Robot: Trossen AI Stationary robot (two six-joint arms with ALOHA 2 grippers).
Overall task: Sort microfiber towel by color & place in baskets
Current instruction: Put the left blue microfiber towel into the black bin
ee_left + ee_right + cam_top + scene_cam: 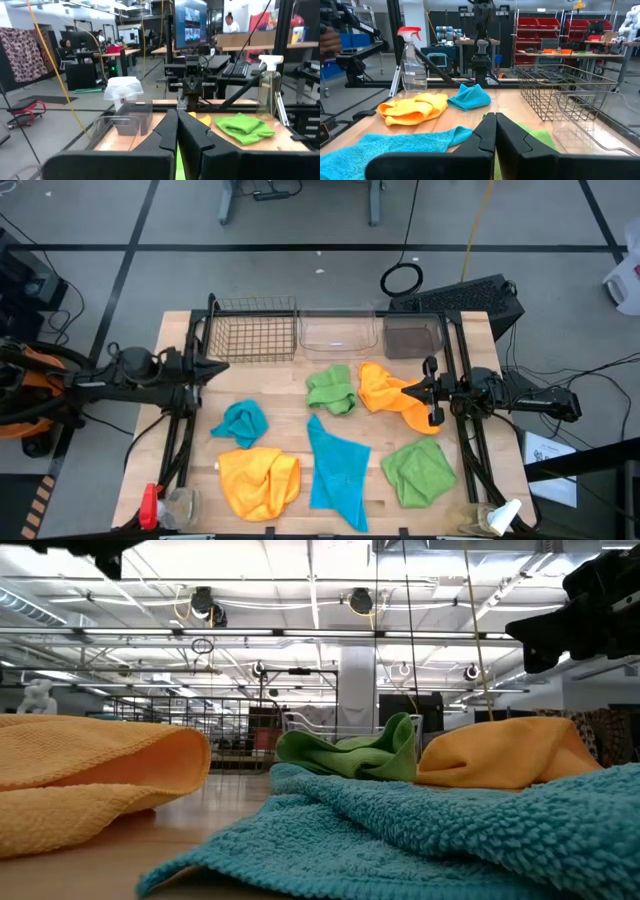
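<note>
Six microfiber towels lie on the wooden table: a crumpled green one (pixel 332 388), an orange one (pixel 392 392), a small teal one (pixel 242 420), a yellow one (pixel 258 480), a long teal one (pixel 335 465) and a flat green one (pixel 418 470). Along the far edge stand the baskets: wire-mesh (pixel 250 330), clear tub (pixel 338 332), dark grey tub (pixel 412 335). My left gripper (pixel 222 366) is shut and level at the table's left side, holding nothing. My right gripper (pixel 405 390) is shut and level, above the orange towel's right part.
A spray bottle (pixel 497 518) stands at the near right corner. Another (pixel 180 505), with a red trigger, stands at the near left corner. A keyboard (pixel 470 295) lies beyond the far right edge. Bare wood shows between the baskets and the towels.
</note>
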